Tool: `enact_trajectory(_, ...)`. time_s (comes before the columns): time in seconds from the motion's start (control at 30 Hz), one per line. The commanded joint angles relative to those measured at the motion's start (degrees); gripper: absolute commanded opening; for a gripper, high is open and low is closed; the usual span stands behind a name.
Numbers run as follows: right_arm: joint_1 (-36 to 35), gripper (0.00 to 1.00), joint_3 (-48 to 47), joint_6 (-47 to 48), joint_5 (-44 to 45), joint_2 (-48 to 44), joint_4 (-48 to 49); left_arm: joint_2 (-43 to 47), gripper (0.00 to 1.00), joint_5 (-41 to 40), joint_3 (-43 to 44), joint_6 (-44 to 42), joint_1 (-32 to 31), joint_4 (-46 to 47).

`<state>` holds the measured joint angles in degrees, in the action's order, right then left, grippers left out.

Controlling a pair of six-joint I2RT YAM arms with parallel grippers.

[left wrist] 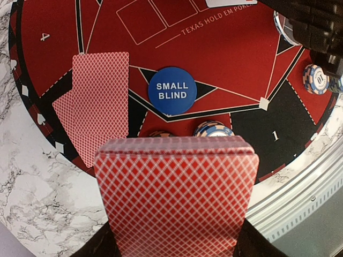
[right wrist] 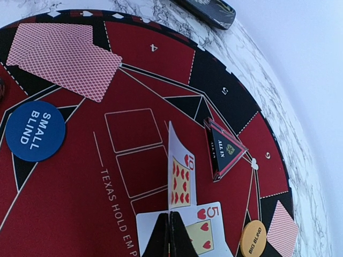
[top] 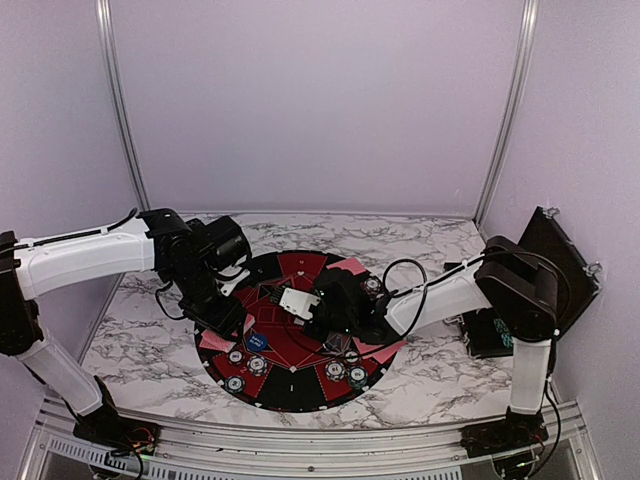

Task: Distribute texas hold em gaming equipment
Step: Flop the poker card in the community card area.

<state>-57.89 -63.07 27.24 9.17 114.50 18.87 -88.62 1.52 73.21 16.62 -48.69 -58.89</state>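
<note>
Left gripper (left wrist: 179, 238): jaws clamped on the sides of a deck of red-backed cards (left wrist: 177, 182), held back-up over the near-left rim of the round mat (left wrist: 225, 53).
Right gripper (right wrist: 170, 235): fingers pressed together over the middle of the mat, pinching the ten of hearts (right wrist: 181, 174) by its edge so it stands upright.
Five of hearts (right wrist: 209, 227): lies face up on the mat, right under the right gripper's fingers.
Two dealt cards (left wrist: 96, 101): backs up, overlapping, at the mat's edge beside the sector marked 4.
Single card (right wrist: 283, 230): back up at the rim, just beside the orange BIG BLIND disc (right wrist: 253, 239).
SMALL BLIND disc (left wrist: 172, 91): blue, round, flat on the mat near the two dealt cards.
ALL IN triangle (right wrist: 224, 150): on the mat near sector 5.
Poker chips (left wrist: 316, 78): striped, along the near rim by sector 1; one is partly hidden behind the deck.
Black case (right wrist: 206, 10): on the marble table (top: 150, 330), off the mat.
</note>
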Motion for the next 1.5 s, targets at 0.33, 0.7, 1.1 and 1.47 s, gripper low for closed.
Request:
enact_trajectory(0.33, -1.39, 0.09, 0.43, -2.29, -0.02, -0.91, 0.14, 0.03, 0.52, 0.68, 1.83, -0.71, 0.28, -0.17)
enact_trajectory(0.7, -1.68, 0.17, 2.22, -4.14, -0.9, -2.06, -0.94, -0.32, 0.52, 0.81, 2.01, -0.73, 0.34, -0.16)
enact_trajectory(1.1, -1.75, 0.28, 1.92, -7.14, -1.88, -2.31, -3.67, -0.87, 0.52, 1.2, 2.4, -0.74, 0.34, -0.18)
enact_trajectory(1.47, 0.3, 0.37, 0.48, -13.99, -5.94, -5.14, -6.26, -0.68, 0.52, 1.37, 2.12, -0.73, 0.26, -0.09)
